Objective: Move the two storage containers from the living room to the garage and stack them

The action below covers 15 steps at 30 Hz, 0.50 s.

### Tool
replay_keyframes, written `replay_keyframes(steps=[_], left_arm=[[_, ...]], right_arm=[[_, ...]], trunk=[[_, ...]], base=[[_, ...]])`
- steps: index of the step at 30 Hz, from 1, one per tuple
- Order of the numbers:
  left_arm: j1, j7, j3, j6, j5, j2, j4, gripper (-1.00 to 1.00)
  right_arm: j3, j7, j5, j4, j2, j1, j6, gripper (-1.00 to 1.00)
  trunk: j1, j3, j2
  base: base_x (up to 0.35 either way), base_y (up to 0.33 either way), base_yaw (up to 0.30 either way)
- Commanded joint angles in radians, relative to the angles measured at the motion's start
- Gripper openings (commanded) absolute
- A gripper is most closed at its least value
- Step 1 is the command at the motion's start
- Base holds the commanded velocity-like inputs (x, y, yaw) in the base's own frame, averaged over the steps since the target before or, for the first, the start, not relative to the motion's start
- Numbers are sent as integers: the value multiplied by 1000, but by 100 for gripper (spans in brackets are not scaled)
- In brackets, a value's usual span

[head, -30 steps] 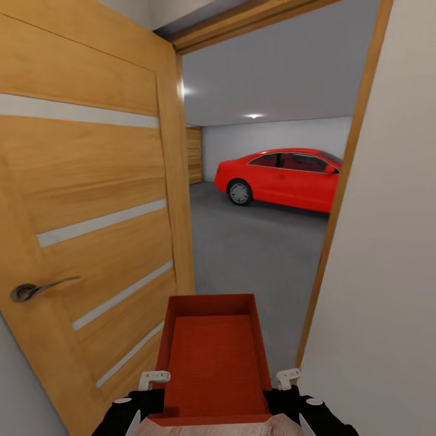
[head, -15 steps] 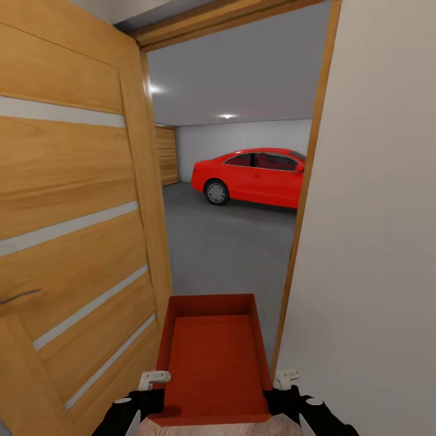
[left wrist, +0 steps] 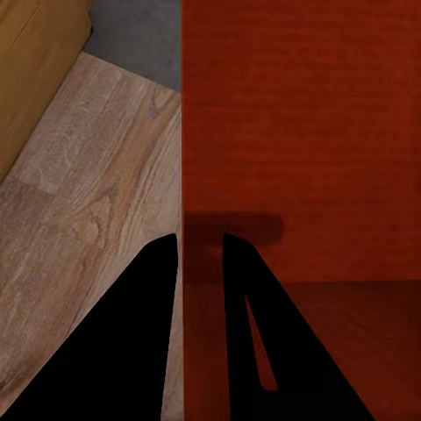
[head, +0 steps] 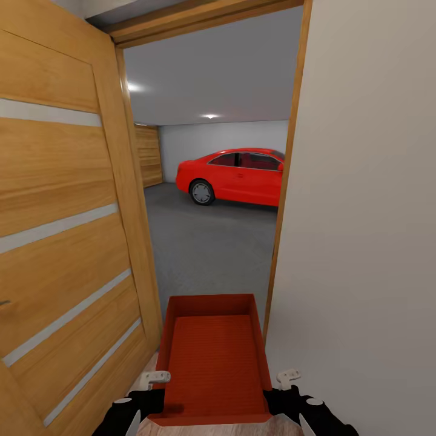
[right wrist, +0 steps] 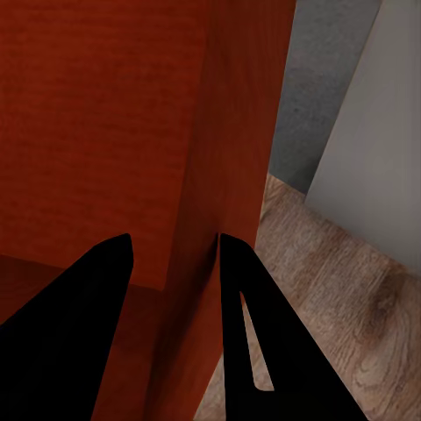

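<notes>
One orange-red open-topped storage container [head: 212, 357] hangs low in front of me, carried between both arms. My left gripper [head: 151, 387] is shut on its left wall, and the left wrist view has that thin wall [left wrist: 182, 132] between the two black fingers [left wrist: 149, 307]. My right gripper [head: 284, 384] is shut on the right wall [right wrist: 237, 132], clamped between its fingers [right wrist: 96, 289]. Through the doorway ahead lies the garage with its dark grey concrete floor [head: 206, 248]. Under the container the light wood planks [left wrist: 88, 193] still show.
An open wooden door [head: 60, 212] stands close on my left. A beige wall [head: 363, 212] with the door frame [head: 281, 181] is close on my right, so the gap is narrow. A red car [head: 233, 175] is parked at the far side.
The whole view has shifted: doorway, car and door have slid leftward in the picture and the door handle has left it. The container stays in both grippers.
</notes>
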<state>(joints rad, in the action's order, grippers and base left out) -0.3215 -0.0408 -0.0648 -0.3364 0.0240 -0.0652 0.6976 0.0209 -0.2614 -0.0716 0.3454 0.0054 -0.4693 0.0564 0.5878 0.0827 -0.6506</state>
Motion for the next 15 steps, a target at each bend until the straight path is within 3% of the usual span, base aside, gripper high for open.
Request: replay_keyframes(steps=[1,6,15], left_arm=[[-1,19,-9,-6,27,22,0,-100],[-1,19,-9,-6,27,23,0,-100],[-1,19,-9,-7,27,23,0,-100]], right_arm=[[23,-95,10,4,-1,0,-35,-100],[23,-96,10,4,-1,0,-35,-100],[24,-95,10,4,-1,0,-35,-100]], trunk=[[0,2,-2],[0,2,-2],[0,2,-2]], base=[[0,0,-9],[0,74,-3],[0,248,0]])
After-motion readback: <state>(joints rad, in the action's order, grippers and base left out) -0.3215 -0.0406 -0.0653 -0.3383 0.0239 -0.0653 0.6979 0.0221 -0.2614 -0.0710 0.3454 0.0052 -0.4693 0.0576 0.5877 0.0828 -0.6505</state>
